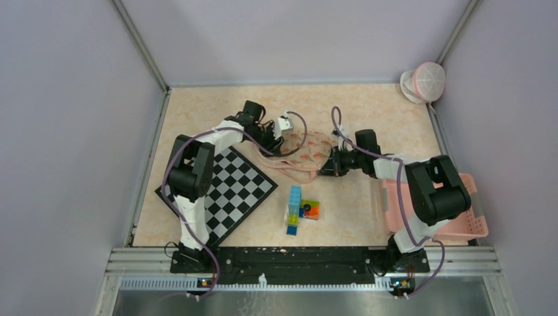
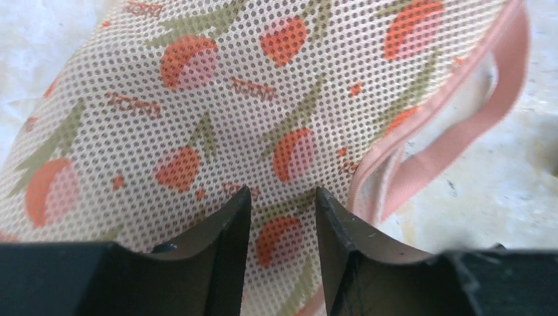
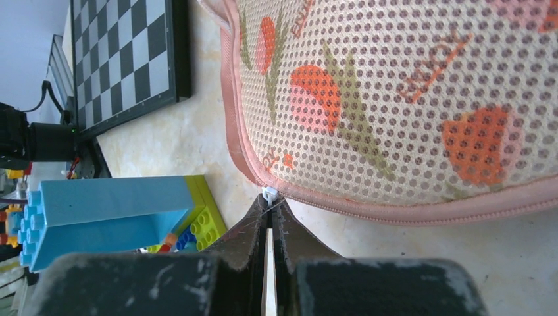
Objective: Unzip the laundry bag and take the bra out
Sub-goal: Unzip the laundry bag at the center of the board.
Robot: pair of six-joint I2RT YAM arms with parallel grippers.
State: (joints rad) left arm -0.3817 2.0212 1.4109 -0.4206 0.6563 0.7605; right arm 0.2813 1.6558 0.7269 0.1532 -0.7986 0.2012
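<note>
The laundry bag [image 1: 304, 155] is cream mesh with orange fruit print and pink zipper trim, and lies on the table's middle. My left gripper [image 1: 279, 141] is at its left end. In the left wrist view the gripper [image 2: 283, 194] is partly open over the bag's mesh [image 2: 230, 99]. A pink loop [image 2: 460, 125] hangs at the bag's edge. My right gripper [image 1: 327, 168] is at the bag's near right edge. In the right wrist view it [image 3: 270, 201] is shut on the white zipper pull [image 3: 268, 193] at the bag's [image 3: 395, 99] pink seam. The bra is hidden.
A chessboard [image 1: 233, 187] lies left of the bag, under the left arm. Coloured toy blocks [image 1: 299, 207] sit just in front of the bag, close to the right gripper [image 3: 105, 217]. A pink basket [image 1: 454, 210] stands at the right edge. A pink-and-white object [image 1: 424, 82] sits beyond the back right corner.
</note>
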